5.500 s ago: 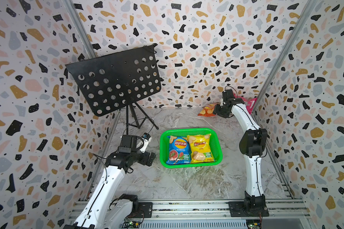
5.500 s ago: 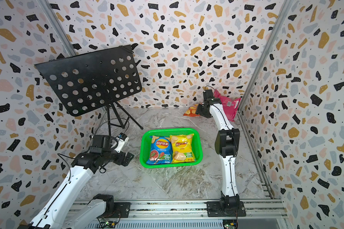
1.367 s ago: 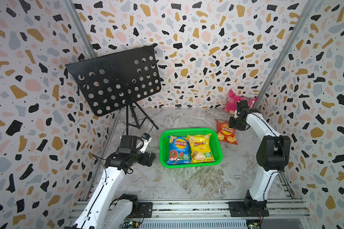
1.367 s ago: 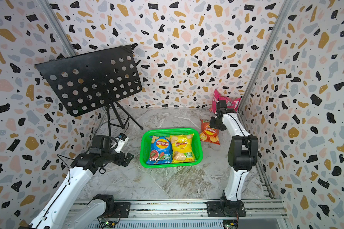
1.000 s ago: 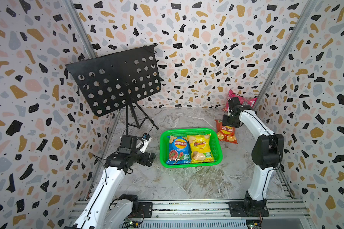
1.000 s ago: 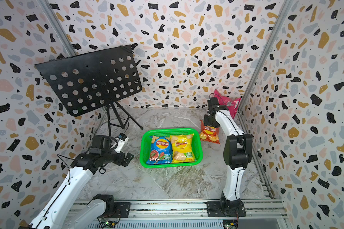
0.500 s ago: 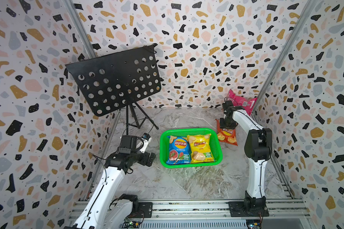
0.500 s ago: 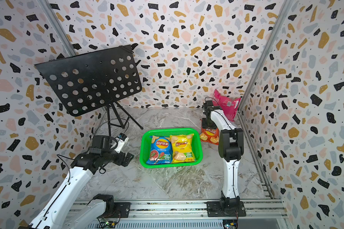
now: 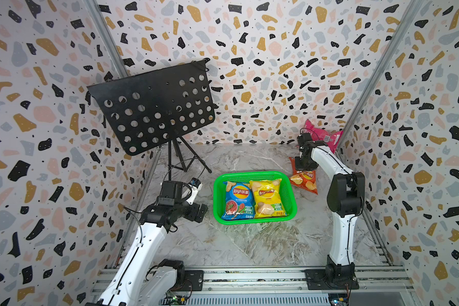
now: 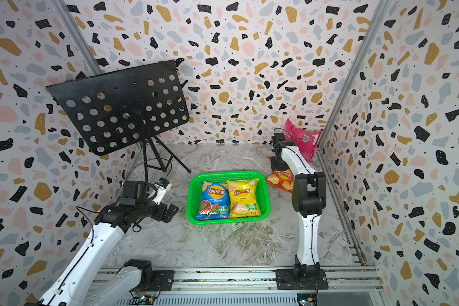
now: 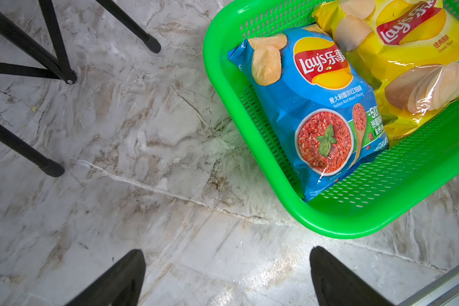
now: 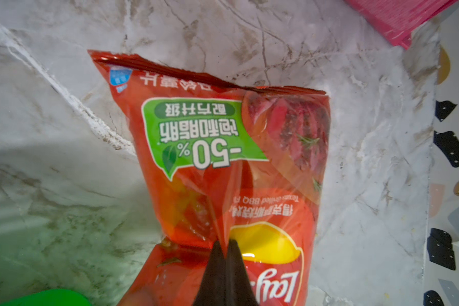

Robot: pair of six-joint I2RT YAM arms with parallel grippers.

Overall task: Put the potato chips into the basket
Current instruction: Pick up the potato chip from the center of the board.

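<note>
Right gripper (image 12: pixel 224 243): jaws closed together, pinching a fold of the glossy orange-red Lay's chip bag (image 12: pixel 223 148). The bag lies on the grey marble tabletop (image 9: pixel 249 243), just beside the bright green perforated plastic basket (image 9: pixel 253 175). Blue chip bag (image 9: pixel 237 201) and yellow chip bag (image 9: pixel 266 198) lie inside the basket. Left gripper (image 11: pixel 227 278): jaws wide apart above the marble.

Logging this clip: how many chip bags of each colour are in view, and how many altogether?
blue bag: 1, in the basket
yellow bag: 1, in the basket
orange-red bag: 1, outside the basket
pink bag: 1, outside the basket
Total: 4
</note>
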